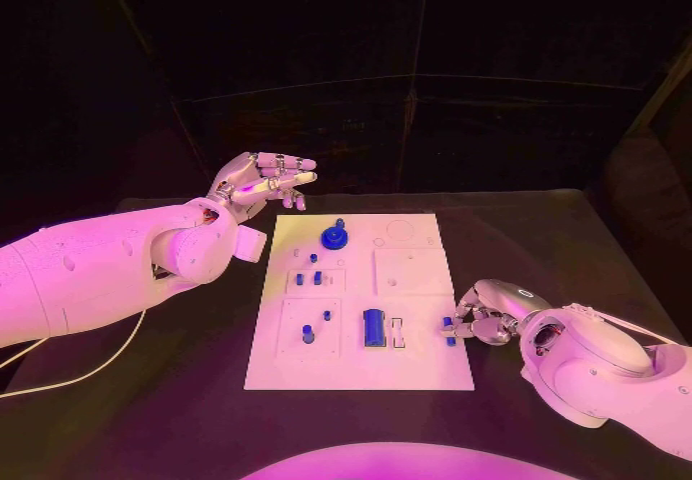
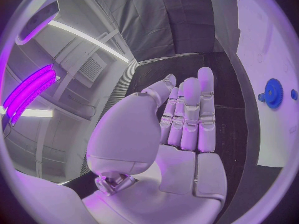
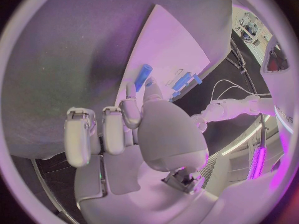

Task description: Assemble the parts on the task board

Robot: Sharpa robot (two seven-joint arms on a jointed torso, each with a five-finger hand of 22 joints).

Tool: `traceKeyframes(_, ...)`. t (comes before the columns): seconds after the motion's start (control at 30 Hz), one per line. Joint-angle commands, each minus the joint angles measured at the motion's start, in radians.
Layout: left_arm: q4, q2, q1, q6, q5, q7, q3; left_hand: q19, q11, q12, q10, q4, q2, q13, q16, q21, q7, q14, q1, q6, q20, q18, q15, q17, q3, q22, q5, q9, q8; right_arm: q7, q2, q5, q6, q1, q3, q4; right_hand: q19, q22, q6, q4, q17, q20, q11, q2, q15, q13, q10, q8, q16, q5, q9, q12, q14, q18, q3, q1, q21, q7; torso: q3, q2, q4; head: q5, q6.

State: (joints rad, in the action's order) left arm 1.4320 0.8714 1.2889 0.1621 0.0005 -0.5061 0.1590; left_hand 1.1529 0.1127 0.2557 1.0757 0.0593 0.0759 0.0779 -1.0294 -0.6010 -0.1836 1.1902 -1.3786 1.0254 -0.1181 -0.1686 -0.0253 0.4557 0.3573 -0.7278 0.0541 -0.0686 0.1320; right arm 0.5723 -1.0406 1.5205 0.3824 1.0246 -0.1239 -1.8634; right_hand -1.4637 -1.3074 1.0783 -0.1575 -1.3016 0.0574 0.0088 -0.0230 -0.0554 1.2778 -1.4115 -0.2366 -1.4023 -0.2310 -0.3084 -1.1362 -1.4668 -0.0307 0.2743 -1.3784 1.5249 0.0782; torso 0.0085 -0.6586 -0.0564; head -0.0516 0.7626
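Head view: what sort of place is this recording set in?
Probably a robotics lab or test cell: a black table with dark screens behind, a white task board carrying small blue parts, and pink strip lighting.

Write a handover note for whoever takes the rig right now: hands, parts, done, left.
Left hand: raised off the far left corner of the white task board, fingers straight, holding nothing.
Right hand: at the board's right edge, fingers pinching a small blue cylindrical part.
On the board: blue round gear-like part at the far end, long blue block near the middle, several small blue pegs.
Left: seat the pinched part; the rest cannot be judged.
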Motion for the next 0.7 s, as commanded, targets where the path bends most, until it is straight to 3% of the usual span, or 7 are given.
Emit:
traceKeyframes(0.03,0.001,0.001,0.001,-0.013,0.003,-0.011,-0.001,0.001,-0.001,0.006,-0.009,0.000,-0.008,-0.001,-0.003,0.002,-0.001,-0.008,0.001,-0.004,-0.005,-0.014,0.001,-0.001,-0.007,0.001,0.002,-0.001,0.006,0.007,0.005,0.031,-0.047,-0.003,-0.001,0.002,-0.057,-0.205,0.011,0.012,-0.001,-0.007,-0.010,0.000,-0.010,0.001,-0.001,0.001,0.003,-0.004,-0.003,-0.001,-0.054,0.012,-0.001,-0.019,-0.004,-0.002,-0.0005,0.000,-0.0005,-0.001,0.000)
traceKeyframes(0.43,0.001,0.002,0.001,-0.014,0.003,-0.010,0.000,0.002,-0.001,0.009,-0.011,0.000,-0.008,-0.001,-0.004,0.003,-0.001,-0.009,0.002,-0.005,-0.005,-0.014,0.000,-0.002,-0.009,0.002,0.002,-0.001,0.008,0.018,0.028,0.163,-0.164,-0.010,-0.001,0.017,-0.052,-0.199,0.009,0.068,0.001,-0.011,-0.010,-0.001,-0.011,-0.008,0.008,0.013,0.007,0.028,-0.013,0.017,-0.052,0.010,-0.014,-0.099,-0.010,0.000,-0.0001,0.000,0.0012,-0.001,0.001)
traceKeyframes(0.57,0.001,0.002,0.001,-0.014,0.003,-0.010,0.000,0.002,-0.001,0.010,-0.011,-0.001,-0.009,-0.001,-0.004,0.003,-0.001,-0.009,0.002,-0.005,-0.005,-0.014,0.000,-0.002,-0.009,0.002,0.002,-0.001,0.008,0.021,0.038,0.203,-0.196,-0.010,-0.001,0.022,-0.050,-0.197,0.007,0.090,0.001,-0.010,-0.010,-0.013,-0.011,-0.013,0.014,0.019,0.009,0.030,-0.015,0.026,-0.052,0.009,-0.030,-0.133,-0.012,0.002,0.0002,0.000,0.0006,-0.001,0.001)
traceKeyframes(0.67,0.000,0.001,0.001,-0.014,0.003,-0.010,0.000,0.002,-0.001,0.010,-0.011,-0.001,-0.009,-0.001,-0.004,0.003,-0.001,-0.009,0.002,-0.005,-0.005,-0.014,0.000,-0.002,-0.009,0.002,0.002,-0.001,0.008,0.022,0.040,0.216,-0.204,-0.010,-0.001,0.021,-0.049,-0.196,0.006,0.097,0.001,-0.010,-0.008,-0.019,-0.010,-0.014,0.017,0.024,0.010,0.014,-0.015,0.030,-0.052,0.009,-0.038,-0.143,-0.013,0.004,0.0005,0.000,0.0004,-0.002,0.001)
traceKeyframes(0.7,0.000,0.001,0.001,-0.014,0.003,-0.010,0.000,0.002,-0.001,0.010,-0.011,-0.001,-0.009,-0.001,-0.004,0.003,-0.001,-0.009,0.002,-0.005,-0.005,-0.014,0.000,-0.002,-0.009,0.002,0.002,-0.001,0.008,0.023,0.041,0.222,-0.205,-0.010,-0.001,0.020,-0.049,-0.196,0.007,0.099,0.001,-0.009,-0.008,-0.021,-0.009,-0.015,0.019,0.028,0.010,-0.023,-0.015,0.032,-0.052,0.009,-0.042,-0.144,-0.013,0.006,0.0002,0.001,0.0004,-0.001,0.001)
